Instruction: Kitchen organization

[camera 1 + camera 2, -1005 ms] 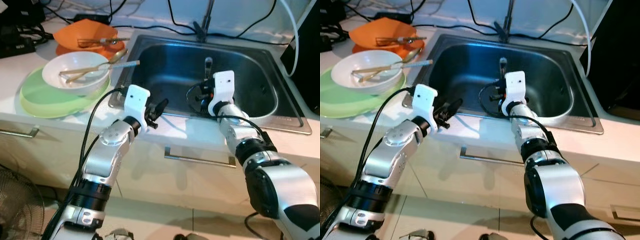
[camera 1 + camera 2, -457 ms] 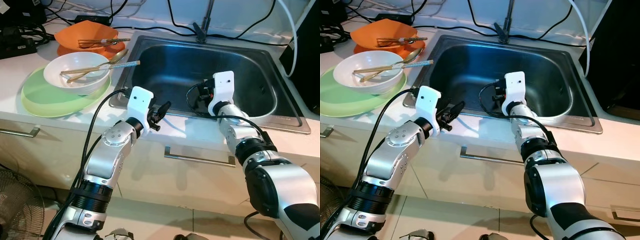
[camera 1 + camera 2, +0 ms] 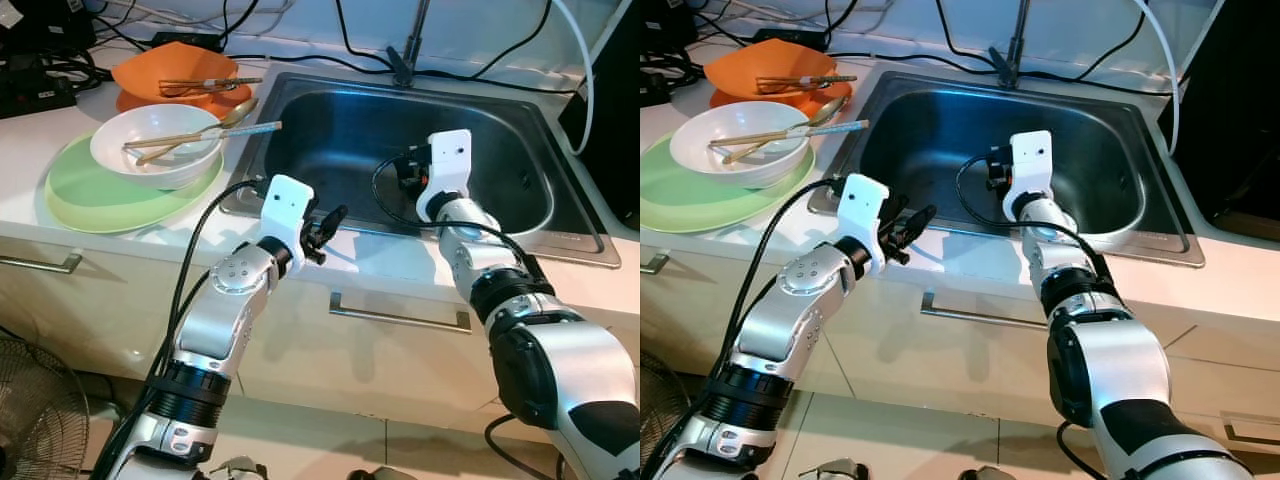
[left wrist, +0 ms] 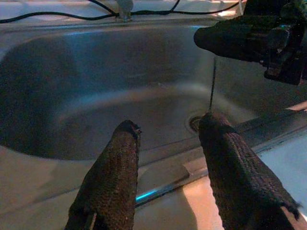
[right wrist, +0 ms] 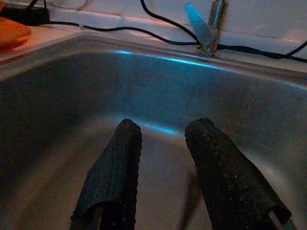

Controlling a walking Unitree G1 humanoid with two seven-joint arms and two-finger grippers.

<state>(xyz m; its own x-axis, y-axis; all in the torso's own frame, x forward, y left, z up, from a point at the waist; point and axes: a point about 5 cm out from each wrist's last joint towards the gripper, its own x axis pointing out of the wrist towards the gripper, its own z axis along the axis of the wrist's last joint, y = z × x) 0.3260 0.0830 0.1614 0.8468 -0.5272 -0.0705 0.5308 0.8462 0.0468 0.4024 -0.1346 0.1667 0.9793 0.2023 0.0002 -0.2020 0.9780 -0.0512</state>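
The right gripper (image 3: 996, 168) has risen over the stainless steel sink (image 3: 520, 215), fingers spread, empty; the left gripper (image 3: 328, 222), also spread, hovers at its front rim, well right of the white bowl (image 3: 155, 146).

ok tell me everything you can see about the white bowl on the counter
The round white bowl, glossy like ceramic or plastic, sits upright on a pale green round plate on the white counter, to the left of the steel sink. A pair of wooden chopsticks and a long-handled spoon lie across its rim, pointing toward the sink. An orange dish sits just behind it. No food shows inside.
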